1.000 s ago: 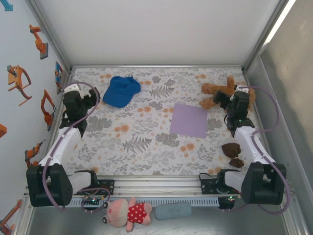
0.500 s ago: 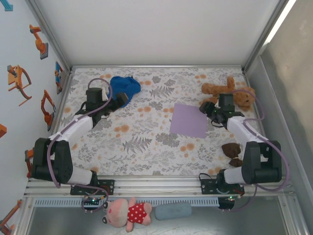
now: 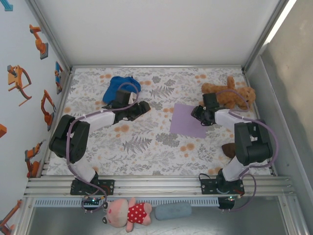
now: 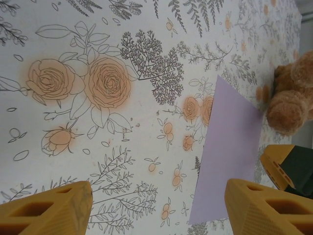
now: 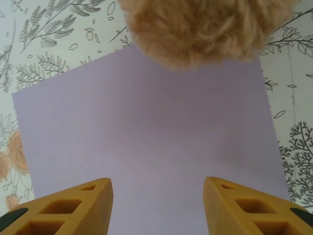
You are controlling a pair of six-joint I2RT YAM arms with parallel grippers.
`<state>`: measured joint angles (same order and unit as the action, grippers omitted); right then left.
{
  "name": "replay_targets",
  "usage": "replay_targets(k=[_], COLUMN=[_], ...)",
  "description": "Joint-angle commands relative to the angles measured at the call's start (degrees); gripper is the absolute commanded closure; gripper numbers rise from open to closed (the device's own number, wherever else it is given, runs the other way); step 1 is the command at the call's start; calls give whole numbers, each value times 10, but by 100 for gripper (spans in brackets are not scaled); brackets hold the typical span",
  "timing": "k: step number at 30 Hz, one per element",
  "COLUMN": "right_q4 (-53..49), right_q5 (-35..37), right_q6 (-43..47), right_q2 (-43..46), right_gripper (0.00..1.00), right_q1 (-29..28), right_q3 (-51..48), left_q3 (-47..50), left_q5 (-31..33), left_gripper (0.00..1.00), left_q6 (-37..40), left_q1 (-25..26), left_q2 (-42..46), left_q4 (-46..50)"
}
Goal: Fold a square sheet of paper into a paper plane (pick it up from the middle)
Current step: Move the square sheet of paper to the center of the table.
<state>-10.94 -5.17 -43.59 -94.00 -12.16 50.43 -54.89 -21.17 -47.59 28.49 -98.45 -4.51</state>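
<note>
The square sheet of paper is lavender and lies flat and unfolded on the floral tablecloth, right of centre. My right gripper is at its far right edge, open. In the right wrist view the sheet spreads out under my right gripper, whose yellow fingers stand apart with nothing between them. My left gripper hangs open left of the sheet. In its own view, my left gripper is over the cloth, and the sheet lies ahead to the right.
A brown teddy bear lies just behind the sheet, its paw over the paper's far edge. A blue cap sits at the back left, partly under my left arm. A small brown object lies near the right arm.
Both arms have swung in from the table's sides towards the sheet. The left gripper crossed over the cap, the right reached the sheet's edge. Both pairs of jaws have narrowed but stay apart.
</note>
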Motion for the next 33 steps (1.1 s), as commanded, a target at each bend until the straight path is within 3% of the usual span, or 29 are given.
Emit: replay_targets(k=[1, 8, 14, 22, 25, 33], right_q4=[-26, -52, -65, 13, 33, -66], right_q5=[25, 26, 6, -77, -103, -56], right_q6=[-6, -37, -92, -173, -155, -37], right_q2=[-20, -39, -39, -54, -38, 3], right_gripper=[50, 50, 52, 55, 57, 65], right_q1=[-10, -48, -116, -211, -211, -203], right_q3=[21, 12, -6, -7, 10, 48], left_q3=[-23, -30, -35, -5, 27, 73], left_q5=[-26, -16, -9, -8, -16, -18], left_gripper=[30, 37, 46, 55, 60, 72], left_q6=[-23, -20, -7, -2, -18, -49], left_q1=[5, 5, 3, -1, 1, 35], left_q2=[-13, -24, -30, -7, 12, 40], left_q4=[-20, -6, 13, 46, 48, 42])
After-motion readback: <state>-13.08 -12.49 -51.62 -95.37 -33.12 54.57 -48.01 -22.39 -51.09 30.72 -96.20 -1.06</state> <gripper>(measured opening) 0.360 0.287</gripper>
